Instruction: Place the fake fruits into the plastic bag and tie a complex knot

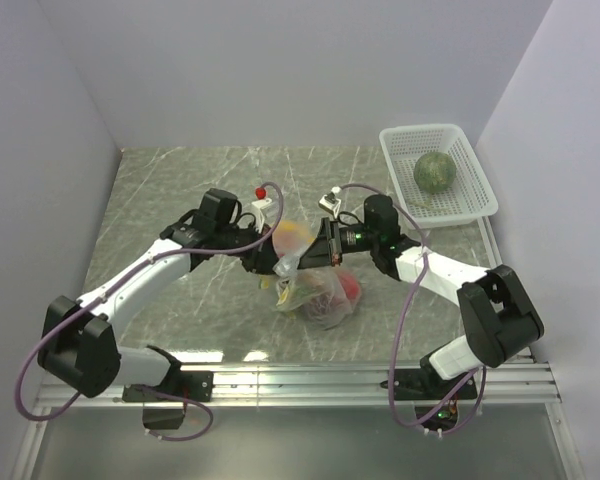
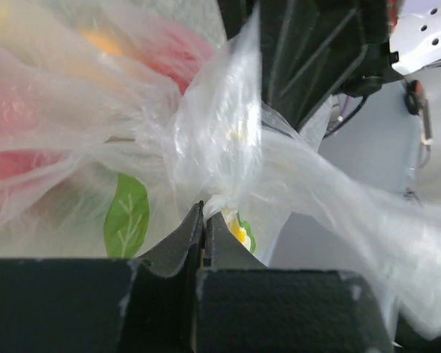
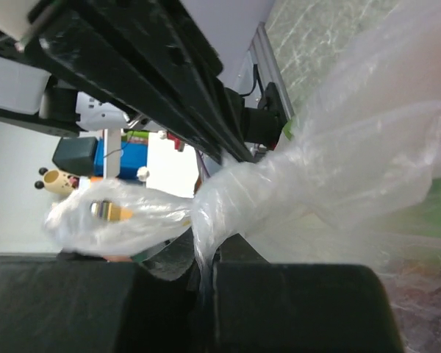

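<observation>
The transparent plastic bag (image 1: 320,292) lies mid-table between both arms, with a red fruit (image 1: 349,289) and a yellow fruit (image 1: 293,238) showing through it. My left gripper (image 1: 271,261) is shut on a fold of the plastic bag (image 2: 228,132), pinched between its fingertips (image 2: 205,209). A red fruit (image 2: 182,53) glows through the film. From the other side, my right gripper (image 1: 321,246) is shut on a twisted strand of the plastic bag (image 3: 338,169), which runs down between its jaws (image 3: 204,254). A dull green melon (image 1: 436,172) sits in the white basket.
The white lattice basket (image 1: 450,131) stands at the back right, near the right wall. Walls close in the table on the left, back and right. The two wrists nearly touch over the bag; the left arm's black body (image 3: 154,73) fills the right wrist view's top.
</observation>
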`<state>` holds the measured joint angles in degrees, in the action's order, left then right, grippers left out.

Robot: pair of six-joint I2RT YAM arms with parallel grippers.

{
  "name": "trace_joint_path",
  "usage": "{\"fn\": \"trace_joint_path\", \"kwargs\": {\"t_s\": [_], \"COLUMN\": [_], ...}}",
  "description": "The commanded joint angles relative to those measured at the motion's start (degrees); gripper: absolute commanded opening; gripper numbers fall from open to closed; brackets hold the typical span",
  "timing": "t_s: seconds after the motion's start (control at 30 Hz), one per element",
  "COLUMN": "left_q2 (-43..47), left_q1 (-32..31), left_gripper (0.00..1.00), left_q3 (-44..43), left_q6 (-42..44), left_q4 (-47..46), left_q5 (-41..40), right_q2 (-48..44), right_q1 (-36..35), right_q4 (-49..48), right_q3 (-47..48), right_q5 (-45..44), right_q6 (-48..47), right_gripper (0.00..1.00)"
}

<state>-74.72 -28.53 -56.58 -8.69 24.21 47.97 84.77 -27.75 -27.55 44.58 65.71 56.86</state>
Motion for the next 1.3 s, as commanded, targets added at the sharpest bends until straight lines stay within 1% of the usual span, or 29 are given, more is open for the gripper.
{"fn": "trace_joint_path", "kwargs": {"t_s": [0.0, 0.03, 0.07, 0.1, 0.13, 0.17, 0.2, 0.23, 0.27, 0.3, 0.37, 0.4, 0.43, 0.47, 0.53, 0.57, 0.6, 0.67, 0.77, 0.93, 1.0, 1.1, 1.27], "left_q2": [-2.09, -2.19, -2.10, -2.10, -2.19, -2.45, -3.41, -3.94, -4.55, -5.08, -5.44, -5.61, -5.70, -5.79, -6.14, -6.40, -6.41, -6.49, -6.75, -7.72, -8.34, -8.87, -9.30], "left_q1": [-0.29, -0.12, -0.03, -0.12, -0.12, -0.03, -0.12, -0.03, -0.12, -0.03, 0.23, 0.58, 0.76, 0.93, 1.20, 1.11, 1.20, 1.20, 1.29, 1.38, 1.38, 2.16, 2.52], "left_gripper": [0.00, 0.00, 0.00, 0.00, 0.00, 0.00, 0.00, 0.00, 0.00, 0.00, 0.00, 0.00, 0.00, 0.00, 0.00, 0.00, 0.00, 0.00, 0.00, 0.00, 0.00, 0.00, 0.00], "left_q3": [-0.91, -0.82, -0.99, -1.43, -1.78, -2.22, -2.83, -3.97, -4.50, -4.94, -5.74, -6.35, -6.61, -6.96, -7.58, -7.76, -7.85, -8.02, -7.94, -9.34, -10.04, -10.31, -10.48], "left_q6": [-1.32, -2.55, -4.39, -5.19, -6.07, -6.95, -7.13, -7.39, -7.22, -7.05, -6.78, -6.78, -6.69, -6.69, -6.43, -6.17, -6.25, -6.17, -6.52, -6.43, -6.43, -7.22, -7.04], "left_q4": [4.81, 3.41, 2.00, -1.23, -2.48, -3.28, -3.64, -3.81, -3.64, -3.64, -3.55, -3.64, -3.55, -3.38, -2.94, -2.41, -2.50, -2.41, -2.59, -1.27, -0.83, -0.92, -0.74], "left_q5": [3.71, 4.15, 3.89, 3.37, 3.36, 3.45, 3.45, 3.89, 3.80, 3.98, 4.24, 4.42, 4.77, 5.29, 6.00, 6.35, 6.70, 7.05, 7.14, 7.32, 7.49, 8.63, 9.95], "right_q2": [-0.66, -1.18, -1.45, -1.63, -1.80, -1.72, -1.80, -1.89, -2.24, -2.76, -5.31, -6.80, -7.42, -8.12, -11.02, -12.25, -14.35, -16.03, -16.92, -14.73, -14.46, -14.81, -16.65], "right_q1": [0.15, 0.15, 0.15, 0.15, 0.15, 0.15, 0.15, 0.32, 0.41, 0.59, 1.90, 2.43, 3.30, 3.57, 3.75, 3.84, 3.84, 3.84, 3.23, 0.42, -1.42, -3.44, -3.98], "right_q4": [-1.31, 6.99, 11.42, 19.47, 23.21, 26.99, 33.90, 36.84, 39.30, 42.20, 43.54, 45.03, 46.08, 47.49, 49.52, 49.70, 49.70, 49.53, 48.73, 50.75, 52.15, 53.56, 54.18], "right_q3": [0.77, 2.17, 2.88, 4.45, 5.34, 6.39, 7.44, 9.46, 10.43, 11.05, 12.11, 12.81, 13.42, 14.13, 14.84, 14.66, 14.23, 14.22, 15.88, 21.42, 22.22, 22.05, 19.06], "right_q5": [-0.23, -0.67, -1.80, -2.77, -3.39, -4.27, -7.24, -8.14, -9.80, -12.42, -14.03, -14.56, -15.34, -16.05, -19.02, -20.00, -20.44, -20.54, -20.19, -20.27, -20.89, -21.68, -22.73], "right_q6": [-4.60, -8.31, -12.35, -19.87, -23.43, -29.90, -32.49, -35.13, -39.59, -41.46, -45.85, -47.44, -49.54, -54.87, -61.05, -66.56, -69.40, -75.98, -80.57, -87.00, -91.74, -98.33, -110.81], "right_gripper": [0.00, 0.00, 0.00, 0.00, 0.10, 0.21, 0.40, 0.48, 0.60, 0.65, 0.73, 0.81, 0.81, 0.82, 0.83, 0.87, 0.90, 0.92, 0.97, 0.98, 0.99, 1.00, 1.00]}}
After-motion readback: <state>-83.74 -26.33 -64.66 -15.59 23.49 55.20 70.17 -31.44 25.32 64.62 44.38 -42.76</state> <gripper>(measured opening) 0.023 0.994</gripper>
